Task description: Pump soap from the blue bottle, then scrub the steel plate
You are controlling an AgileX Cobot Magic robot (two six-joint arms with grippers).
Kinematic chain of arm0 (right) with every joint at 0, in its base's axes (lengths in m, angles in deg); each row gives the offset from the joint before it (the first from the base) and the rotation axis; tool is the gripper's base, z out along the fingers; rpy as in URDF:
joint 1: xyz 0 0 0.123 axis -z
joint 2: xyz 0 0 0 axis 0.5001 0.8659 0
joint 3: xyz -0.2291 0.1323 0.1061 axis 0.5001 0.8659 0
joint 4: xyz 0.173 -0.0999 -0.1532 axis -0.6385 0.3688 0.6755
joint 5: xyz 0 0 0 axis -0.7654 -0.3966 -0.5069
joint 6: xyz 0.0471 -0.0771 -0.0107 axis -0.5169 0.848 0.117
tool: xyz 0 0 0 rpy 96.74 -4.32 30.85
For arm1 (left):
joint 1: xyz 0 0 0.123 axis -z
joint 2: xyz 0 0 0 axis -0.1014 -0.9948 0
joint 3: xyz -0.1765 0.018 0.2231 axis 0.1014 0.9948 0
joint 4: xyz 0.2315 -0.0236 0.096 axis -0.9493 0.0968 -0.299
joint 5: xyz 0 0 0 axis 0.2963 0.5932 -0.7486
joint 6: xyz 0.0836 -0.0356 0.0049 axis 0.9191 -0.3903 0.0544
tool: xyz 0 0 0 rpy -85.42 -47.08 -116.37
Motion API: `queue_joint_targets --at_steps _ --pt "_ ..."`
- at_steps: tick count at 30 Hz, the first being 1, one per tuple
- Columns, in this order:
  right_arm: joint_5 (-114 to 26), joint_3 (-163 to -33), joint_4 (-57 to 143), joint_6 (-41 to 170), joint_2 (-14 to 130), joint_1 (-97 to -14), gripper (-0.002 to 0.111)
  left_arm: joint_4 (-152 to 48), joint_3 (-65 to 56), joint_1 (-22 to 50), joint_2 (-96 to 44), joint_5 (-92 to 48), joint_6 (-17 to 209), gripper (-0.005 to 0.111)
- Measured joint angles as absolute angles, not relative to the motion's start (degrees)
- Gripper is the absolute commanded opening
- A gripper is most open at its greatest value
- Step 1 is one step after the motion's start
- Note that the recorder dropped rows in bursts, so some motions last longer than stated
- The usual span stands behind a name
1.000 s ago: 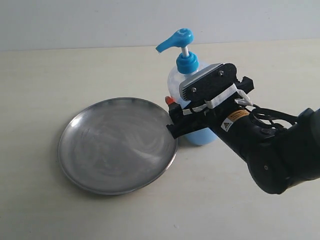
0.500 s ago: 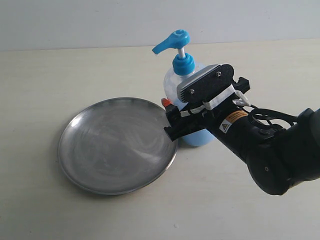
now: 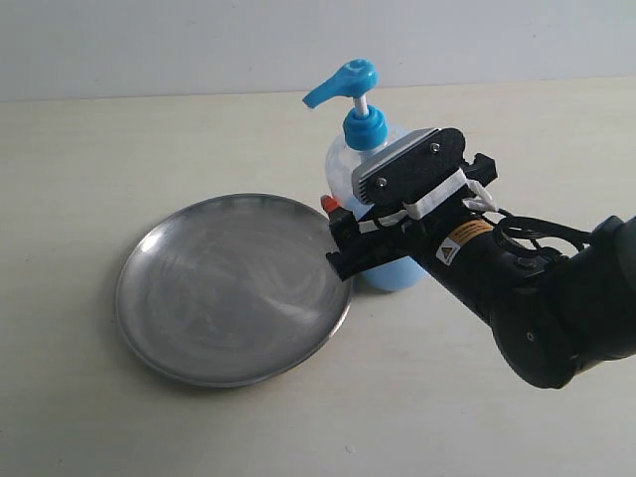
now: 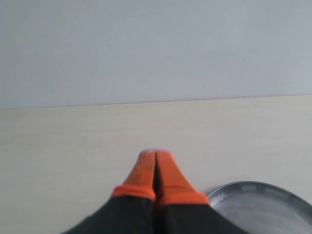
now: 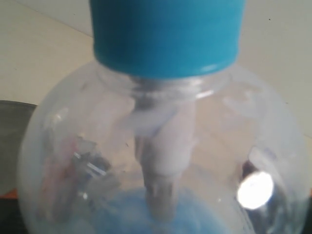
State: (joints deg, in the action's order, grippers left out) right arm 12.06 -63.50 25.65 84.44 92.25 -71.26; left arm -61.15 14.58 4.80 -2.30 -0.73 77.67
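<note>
The blue bottle (image 3: 345, 167) stands upright just right of the steel plate (image 3: 234, 288), its blue pump head (image 3: 346, 79) raised with the spout pointing left. My right gripper (image 3: 343, 237) is shut on the bottle's body from the right, with one orange fingertip (image 3: 329, 203) showing by the plate's rim. The soap (image 3: 397, 274) fills the lower part of the bottle. In the right wrist view the bottle (image 5: 161, 146) fills the picture, soap (image 5: 141, 214) low inside it. My left gripper (image 4: 155, 157) is shut on nothing, high above the tabletop.
The plate (image 5: 12, 141) carries a pale smeared film. Everything rests on a cream tabletop (image 3: 119, 139), with a pale wall (image 3: 149, 40) behind it. The left arm is outside the exterior view.
A second ago my right gripper and the bottle shifted slightly left toward the plate. Over the last half second nothing has visibly moved.
</note>
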Motion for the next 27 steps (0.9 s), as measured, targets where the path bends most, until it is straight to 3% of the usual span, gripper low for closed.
queue_joint_targets --at_steps 27 --pt "12.1 -63.5 25.7 84.4 92.2 -71.3 0.000 -60.8 14.6 4.8 -2.3 -2.4 77.7 0.000"
